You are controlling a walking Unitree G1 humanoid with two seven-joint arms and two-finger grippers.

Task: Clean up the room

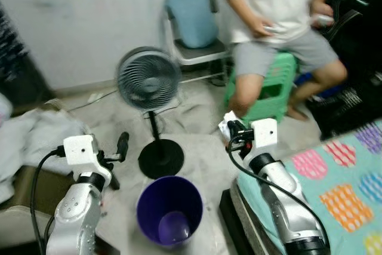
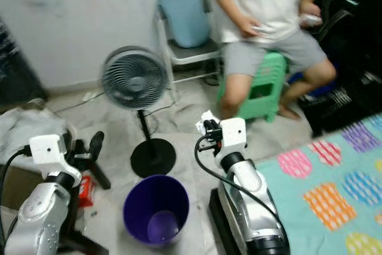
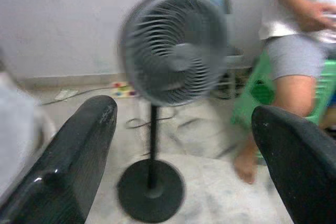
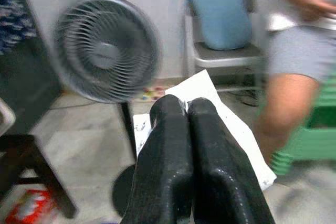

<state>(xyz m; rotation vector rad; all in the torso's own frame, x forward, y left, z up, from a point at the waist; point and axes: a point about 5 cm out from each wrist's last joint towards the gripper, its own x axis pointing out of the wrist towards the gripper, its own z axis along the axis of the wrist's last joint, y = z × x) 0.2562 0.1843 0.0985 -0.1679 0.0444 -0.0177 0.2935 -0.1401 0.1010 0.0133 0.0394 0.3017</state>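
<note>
Pinching white paper (image 4: 231, 124), right gripper (image 4: 187, 109) had fingers pressed together on sheet, raised at about 2 o'clock from purple bin (image 1: 169, 209). Left gripper (image 3: 184, 145) hung wide open, nothing between fingers (image 3: 79, 145), at about 10 o'clock from bin. Bin stood upright on floor between both arms. Black fan (image 1: 148, 79) at 12 o'clock from bin, base just beyond rim. Person (image 1: 280, 22) sat on green stool (image 1: 271, 85) at 1 o'clock. Patterned bedding (image 1: 346, 189) at 3 o'clock.

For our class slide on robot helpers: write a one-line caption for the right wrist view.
Right claw shut on white paper, with a standing fan behind.
</note>
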